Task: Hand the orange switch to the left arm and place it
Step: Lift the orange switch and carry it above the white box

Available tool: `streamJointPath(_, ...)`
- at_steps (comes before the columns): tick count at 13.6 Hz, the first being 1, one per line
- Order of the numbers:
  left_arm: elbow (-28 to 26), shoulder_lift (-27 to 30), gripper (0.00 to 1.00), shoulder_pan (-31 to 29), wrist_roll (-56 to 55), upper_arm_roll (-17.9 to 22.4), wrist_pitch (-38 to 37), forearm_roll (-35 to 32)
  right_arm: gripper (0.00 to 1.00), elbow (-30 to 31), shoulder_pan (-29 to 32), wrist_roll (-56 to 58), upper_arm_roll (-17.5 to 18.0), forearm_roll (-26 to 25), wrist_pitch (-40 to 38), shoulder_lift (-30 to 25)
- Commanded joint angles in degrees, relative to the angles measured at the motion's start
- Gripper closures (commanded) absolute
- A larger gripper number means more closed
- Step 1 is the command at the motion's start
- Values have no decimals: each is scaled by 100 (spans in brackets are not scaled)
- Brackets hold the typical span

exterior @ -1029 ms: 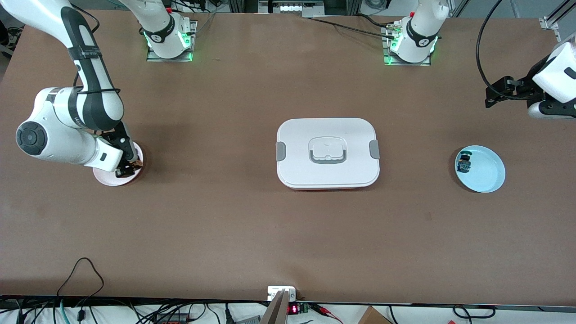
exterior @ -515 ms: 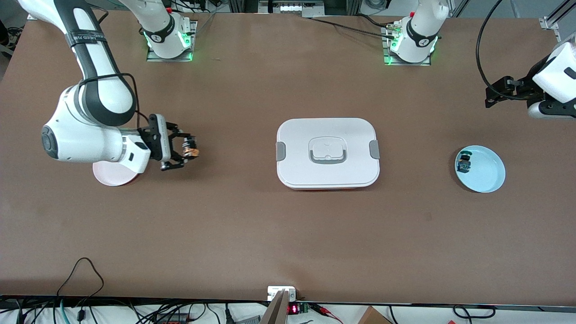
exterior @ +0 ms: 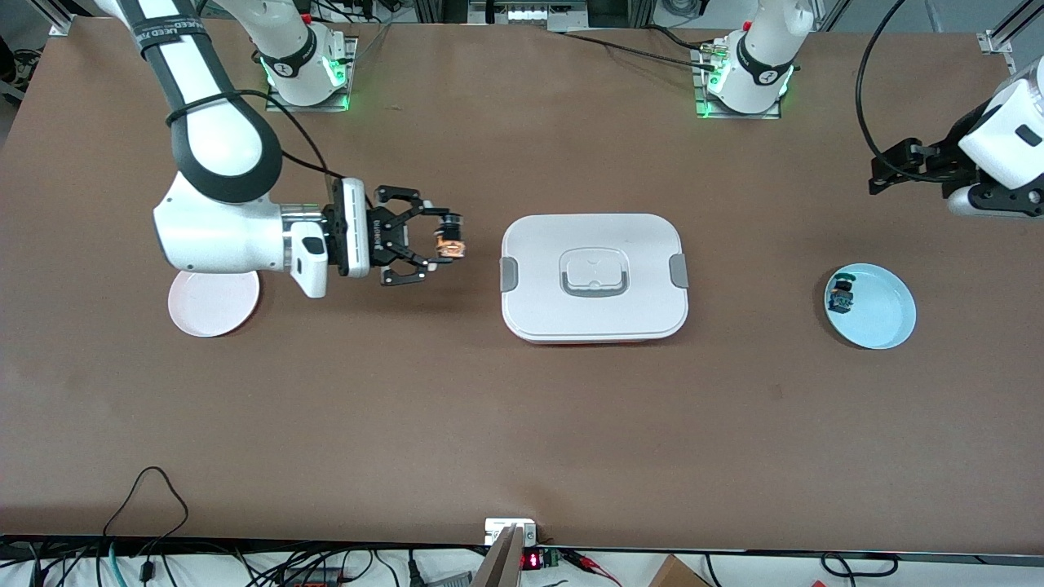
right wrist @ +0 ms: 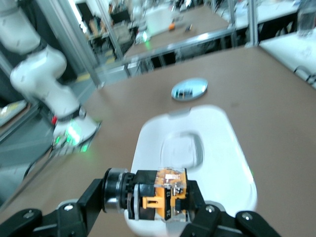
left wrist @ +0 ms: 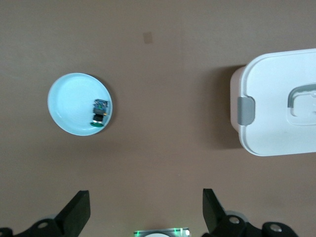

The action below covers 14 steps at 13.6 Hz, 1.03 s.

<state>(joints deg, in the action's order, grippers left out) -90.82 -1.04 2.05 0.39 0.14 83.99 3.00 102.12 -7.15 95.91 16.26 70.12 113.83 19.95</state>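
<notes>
My right gripper (exterior: 444, 242) is shut on the orange switch (exterior: 448, 239) and holds it in the air just beside the box's (exterior: 594, 277) end that faces the right arm. In the right wrist view the switch (right wrist: 160, 195) sits clamped between the two black fingers (right wrist: 94, 197), with the white box (right wrist: 197, 153) just ahead of it. My left gripper (exterior: 885, 167) waits in the air at the left arm's end of the table. It is open and empty, with its fingers (left wrist: 76, 212) spread wide.
A pale pink plate (exterior: 214, 302) lies bare under the right arm. A light blue plate (exterior: 869, 306) holds a dark switch with teal parts (exterior: 841, 295); both show in the left wrist view (left wrist: 74, 106). Cables hang over the table's near edge.
My right gripper has risen from the pink plate with the orange switch and carried it toward the box. The left arm has shifted only slightly.
</notes>
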Motion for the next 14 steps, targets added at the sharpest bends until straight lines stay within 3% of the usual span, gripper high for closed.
streamJointPath(1, 178, -291, 0, -186, 5, 65, -164, 908, 100, 1, -470, -46, 0, 1088, 463, 18)
streamJointPath(4, 170, -441, 0, -616, 31, 65, -356, 2420, 100, -52, -1163, 33, 0, 2371, 1410, 53)
streamJointPath(6, 152, -712, 0, -794, 31, 65, -532, 3640, 100, -305, -1507, 216, 0, 2839, 1956, 70)
streamJointPath(10, 73, -1416, 0, -1022, 57, 56, -858, 5287, 100, -631, -2008, 288, 0, 3034, 2617, 255)
streamJointPath(14, -207, -1575, 0, -1023, 233, 12, -832, 6498, 100, -843, -2115, 814, 0, 3043, 2592, 396)
